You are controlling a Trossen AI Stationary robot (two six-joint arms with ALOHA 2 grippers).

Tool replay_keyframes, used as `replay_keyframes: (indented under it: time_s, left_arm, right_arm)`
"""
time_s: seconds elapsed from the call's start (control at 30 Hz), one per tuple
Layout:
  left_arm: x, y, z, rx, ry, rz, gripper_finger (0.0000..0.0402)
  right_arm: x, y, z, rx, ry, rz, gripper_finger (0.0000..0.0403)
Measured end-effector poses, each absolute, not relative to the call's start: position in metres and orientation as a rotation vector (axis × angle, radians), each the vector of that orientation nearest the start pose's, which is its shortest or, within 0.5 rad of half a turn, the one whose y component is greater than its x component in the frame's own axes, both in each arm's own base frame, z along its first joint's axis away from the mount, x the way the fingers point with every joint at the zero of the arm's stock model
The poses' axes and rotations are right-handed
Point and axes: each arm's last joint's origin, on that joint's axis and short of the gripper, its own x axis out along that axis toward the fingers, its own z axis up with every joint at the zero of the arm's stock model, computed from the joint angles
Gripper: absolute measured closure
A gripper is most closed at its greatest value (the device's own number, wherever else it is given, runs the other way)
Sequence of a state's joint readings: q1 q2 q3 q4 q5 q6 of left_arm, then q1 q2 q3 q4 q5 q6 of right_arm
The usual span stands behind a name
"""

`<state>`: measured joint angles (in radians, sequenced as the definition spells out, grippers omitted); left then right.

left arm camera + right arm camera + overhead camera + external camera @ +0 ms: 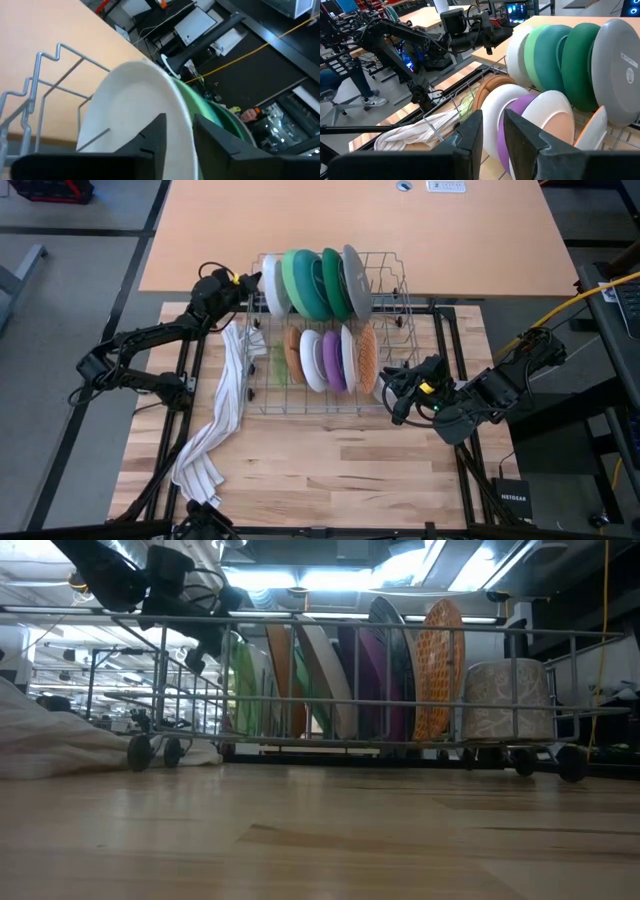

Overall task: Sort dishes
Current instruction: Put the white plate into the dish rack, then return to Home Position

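A wire dish rack [400, 310] holds dishes standing on edge. The far row has a white plate [272, 285], light green [297, 280] and teal [330, 285] bowls and a grey plate [355, 278]. The near row has orange [293, 352], white [312, 360], purple [333, 360] and orange patterned [367, 360] dishes. My left gripper [252, 280] is at the rack's far left corner, open, its fingers astride the white plate's rim. My right gripper [392, 392] hangs open by the rack's near right corner with nothing between its fingers [475, 135]. My left gripper [179, 118] comes in level from the table's left, one finger on each face of the white plate's upper rim [181, 107]. I cannot tell whether the fingers touch the rim. The plate stands on edge in the rack's far row, against the light green bowl.
A white striped towel [225, 405] trails from the rack's left side toward the table's near left corner. A pale patterned cup [505, 700] stands at the rack's right end. Bare wood lies in front of the rack [330, 460].
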<state>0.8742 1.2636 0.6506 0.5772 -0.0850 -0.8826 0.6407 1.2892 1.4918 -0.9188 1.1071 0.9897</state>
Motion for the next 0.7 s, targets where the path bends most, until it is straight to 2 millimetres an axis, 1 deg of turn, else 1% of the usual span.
replay_keyframes:
  time_s: [0.23,0.4,0.5,0.6,0.7]
  left_arm:
    - [0.17,0.21,0.261,-0.801,-0.376,0.91,0.0262]
    - [0.161,0.208,0.271,-0.712,-0.38,0.925,0.0239]
    - [0.153,0.204,0.283,-0.653,-0.404,0.921,0.0236]
    - [0.144,0.195,0.298,-0.601,-0.451,0.903,0.0238]
    - [0.134,0.18,0.316,-0.515,-0.506,0.88,0.0244]
  right_arm:
    - [0.204,0.12,0.412,0.402,0.195,-0.609,0.032]
    - [0.204,0.12,0.412,0.402,0.195,-0.609,0.032]
    - [0.204,0.12,0.412,0.401,0.19,-0.613,0.032]
    - [0.202,0.118,0.415,0.405,0.175,-0.62,0.032]
    - [0.191,0.11,0.423,0.437,0.15,-0.614,0.032]
